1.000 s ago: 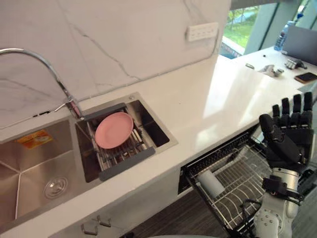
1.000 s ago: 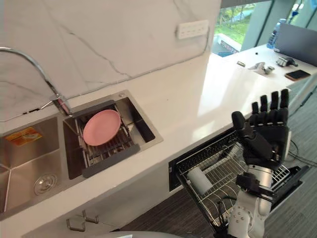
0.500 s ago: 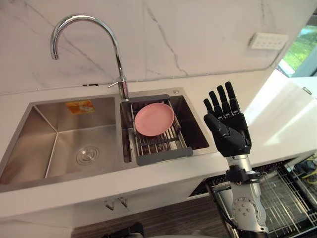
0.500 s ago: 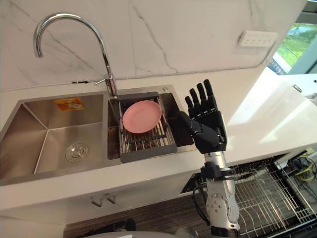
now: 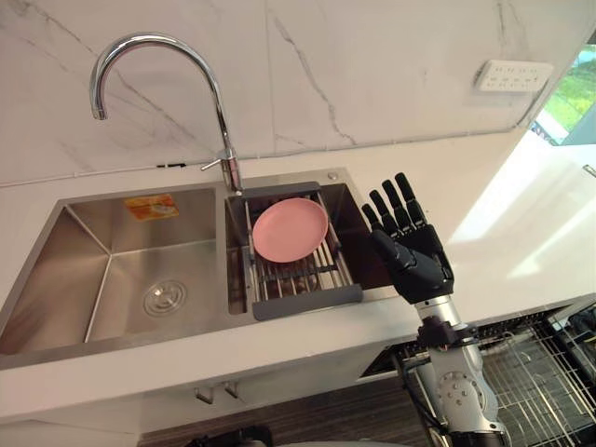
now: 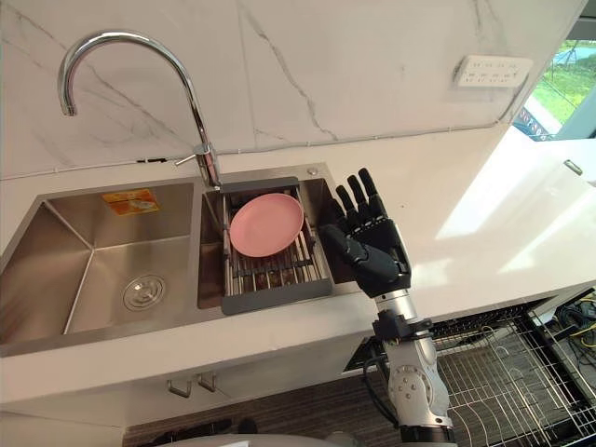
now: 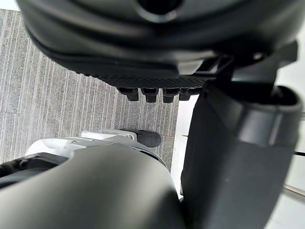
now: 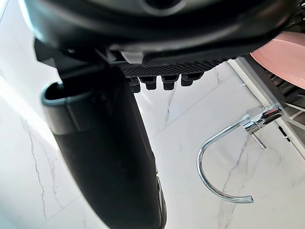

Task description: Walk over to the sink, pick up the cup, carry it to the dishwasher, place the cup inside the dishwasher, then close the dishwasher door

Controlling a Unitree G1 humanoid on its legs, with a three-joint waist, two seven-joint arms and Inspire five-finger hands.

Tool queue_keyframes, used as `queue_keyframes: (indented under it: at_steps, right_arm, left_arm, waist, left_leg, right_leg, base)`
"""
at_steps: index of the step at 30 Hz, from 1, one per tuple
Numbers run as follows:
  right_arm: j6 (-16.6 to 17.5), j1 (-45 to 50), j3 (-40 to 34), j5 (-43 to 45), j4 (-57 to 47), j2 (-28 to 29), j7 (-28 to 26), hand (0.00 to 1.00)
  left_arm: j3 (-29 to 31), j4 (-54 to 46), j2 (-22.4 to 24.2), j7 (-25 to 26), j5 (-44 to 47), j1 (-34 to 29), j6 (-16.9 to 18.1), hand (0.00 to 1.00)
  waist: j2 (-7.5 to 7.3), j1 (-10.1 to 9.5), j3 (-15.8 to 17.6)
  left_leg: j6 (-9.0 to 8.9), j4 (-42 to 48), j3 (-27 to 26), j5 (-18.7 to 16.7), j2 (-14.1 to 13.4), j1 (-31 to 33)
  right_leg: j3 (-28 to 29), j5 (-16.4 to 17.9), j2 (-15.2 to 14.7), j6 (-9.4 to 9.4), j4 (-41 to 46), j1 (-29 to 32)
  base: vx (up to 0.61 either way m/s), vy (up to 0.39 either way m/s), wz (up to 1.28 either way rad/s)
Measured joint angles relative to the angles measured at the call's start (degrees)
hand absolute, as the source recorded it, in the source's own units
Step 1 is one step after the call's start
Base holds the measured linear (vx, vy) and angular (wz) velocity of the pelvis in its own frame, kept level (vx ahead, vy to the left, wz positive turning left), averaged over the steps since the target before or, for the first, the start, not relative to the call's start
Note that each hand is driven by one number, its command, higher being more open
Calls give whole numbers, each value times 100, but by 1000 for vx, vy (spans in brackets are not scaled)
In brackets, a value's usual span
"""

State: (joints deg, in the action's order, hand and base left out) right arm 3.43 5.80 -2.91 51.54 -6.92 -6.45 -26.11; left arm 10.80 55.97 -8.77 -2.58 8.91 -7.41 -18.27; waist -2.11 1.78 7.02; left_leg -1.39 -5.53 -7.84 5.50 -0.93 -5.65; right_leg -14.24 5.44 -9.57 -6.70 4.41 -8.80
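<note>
Open right hand raised at the sink's right rim, by the counter's front edge

The white counter [image 5: 521,233] runs along a marble wall [image 5: 372,65], with a two-bowl steel sink [image 5: 56,279] sunk into its left part. A wire dishwasher rack [image 6: 507,358] stands out from under its front edge towards the right end. A curved tap [image 5: 232,172] rises at the back edge between the bowls. A grey drainer [image 5: 307,302] spans the right bowl, and a pink plate [image 5: 291,229] lies in it. The right hand [image 5: 414,265] is up beside that bowl's right rim, its fingers [image 5: 407,196] straight, spread and released, grasping nothing. The left hand [image 7: 152,57] hangs over striped floor [image 7: 62,114], fingers relaxed and empty. A white socket plate [image 5: 513,74] sits on the wall above the right end. The cup lies in the dishwasher rack.
</note>
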Motion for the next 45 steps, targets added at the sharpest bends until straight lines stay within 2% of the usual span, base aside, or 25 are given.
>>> queue_keyframes:
  at_steps: [3,6,9,10,11,13,16,22,27,30,31,32,33,34,35,36,38,39,40,42,43,45]
  right_arm:
    - [5,0,16,-2,0,-3,42,100]
    - [87,0,56,-161,0,-13,371,100]
    - [118,25,48,-248,0,-12,933,100]
    - [144,25,46,-391,-2,-14,1171,100]
    - [146,13,53,-621,-4,-17,1437,100]
    - [159,5,51,-946,-4,-47,1863,100]
    - [160,-5,50,-1143,-6,-104,2342,100]
    - [170,108,-114,-1512,-17,-105,2663,100]
    - [180,170,-238,-1527,-16,-101,2884,100]
    - [227,144,-473,-1527,-15,-94,3009,100]
    - [228,145,-567,-1528,-13,-71,3115,100]
    - [273,146,-577,-1528,-14,-19,3218,100]
    - [308,147,-576,-1529,-14,0,3264,100]
    - [351,166,-537,-1537,-17,16,3299,100]
    - [359,180,-497,-1567,-32,52,3300,100]
    - [364,179,-473,-1570,-50,75,3299,100]
    - [381,171,-330,-1582,-116,97,3254,100]
    - [381,178,-278,-1602,-163,108,3208,100]
    - [381,193,-249,-1649,-214,118,3172,100]
    - [381,278,-242,-1701,-332,130,3082,100]
    - [389,270,-273,-1701,-350,81,3069,100]
    - [434,261,-478,-1704,-379,27,3097,100]
  left_arm:
    - [-20,-1,-3,3,53,-2,1,100]
    - [-233,-40,-51,13,367,-15,32,100]
    - [-243,-122,-56,9,545,-92,41,100]
    - [-231,-181,-55,0,572,-116,72,100]
    - [-226,-183,-65,-21,565,-122,147,100]
    - [-234,-181,-77,-53,568,-171,251,100]
    - [-227,-246,-18,-126,717,-301,346,100]
    - [-225,-259,70,-134,959,-382,480,100]
    - [-239,-333,103,37,1257,-489,536,100]
    - [-256,-356,99,32,1213,-483,529,100]
    - [-269,-335,97,34,1174,-485,527,100]
    - [-296,-325,82,33,1164,-490,520,100]
    - [-334,-325,54,35,1163,-490,512,100]
    - [-344,-324,28,41,1146,-481,480,100]
    - [-340,-331,24,103,1132,-478,417,100]
    - [-339,-327,16,128,1134,-471,382,100]
    - [-312,-327,9,230,1182,-446,274,100]
    - [-307,-329,-11,221,1187,-445,244,100]
    - [-306,-330,-43,208,1187,-446,241,100]
    - [-232,-323,-99,176,1185,-488,230,100]
    - [-205,-286,-84,192,1181,-470,220,100]
    - [-85,-246,-1,172,1180,-490,210,100]
  waist:
    - [10,-7,5]
    - [36,-91,-22]
    - [22,-160,-26]
    - [6,-251,-36]
    - [6,-268,-38]
    - [17,-237,-26]
    - [70,-251,-33]
    - [185,-178,-12]
    - [174,-174,-1]
    - [123,-204,55]
    - [164,-205,73]
    - [126,-205,96]
    - [116,-202,103]
    - [137,-158,122]
    - [170,-106,139]
    - [165,-104,138]
    - [152,-111,132]
    - [113,-108,109]
    - [7,-108,71]
    - [-160,-120,-36]
    - [-117,-118,-47]
    - [13,-121,-89]
  left_leg:
    - [19,0,57,21,7,14]
    - [22,2,147,64,-32,138]
    - [31,4,343,141,-22,175]
    - [53,5,261,51,-47,202]
    - [51,9,-192,47,-194,222]
    - [39,9,-530,64,-283,203]
    - [-7,8,-556,210,-308,199]
    - [-26,6,-623,267,-284,311]
    - [8,7,-601,263,-176,325]
    - [85,7,-541,142,13,282]
    - [127,9,-517,90,38,181]
    - [184,16,-493,29,98,47]
    - [234,25,-441,-8,128,-30]
    - [362,41,-356,-116,122,-165]
    - [375,64,-294,-170,75,-205]
    - [385,99,-282,-208,49,-197]
    - [364,203,-282,-337,4,-163]
    - [352,252,-283,-393,46,-141]
    - [333,311,-275,-454,109,-136]
    - [195,446,-247,-596,239,-137]
    - [137,496,-234,-659,175,-128]
    - [34,373,-278,-629,-59,-208]
  right_leg:
    - [-69,0,-13,0,35,0]
    - [-60,18,-58,39,303,211]
    - [-133,15,-70,62,404,170]
    - [-151,3,-68,67,363,167]
    - [-249,-58,-52,64,251,91]
    - [-422,-86,-61,62,200,-8]
    - [-461,-74,-46,56,162,-64]
    - [-500,119,-61,-21,55,-7]
    - [-588,139,-204,-125,178,23]
    - [-651,212,-478,-189,720,176]
    - [-614,219,-616,-179,1400,402]
    - [-515,211,-798,51,2268,696]
    - [-424,153,-872,264,2655,829]
    - [-155,138,-923,510,3285,1120]
    - [57,479,-830,407,3325,1298]
    - [119,581,-766,357,3193,1372]
    - [342,574,-530,296,2303,1551]
    - [431,439,-496,236,1897,1581]
    - [463,227,-504,210,1547,1574]
    - [448,-302,-496,133,848,1224]
    - [429,-500,-431,-51,657,1132]
    - [352,-587,-147,31,381,1005]
  base:
    - [0,0,9]
    - [-19,14,16]
    - [-32,17,35]
    - [-70,14,21]
    - [-71,5,29]
    - [-63,3,42]
    - [-63,17,13]
    - [-41,6,4]
    - [90,15,7]
    - [137,78,15]
    - [101,124,14]
    - [96,128,12]
    - [111,104,19]
    - [125,68,27]
    - [122,53,29]
    - [98,36,19]
    - [87,13,6]
    - [104,-31,5]
    - [129,-80,10]
    - [188,-142,8]
    - [187,-148,1]
    - [232,-140,-8]
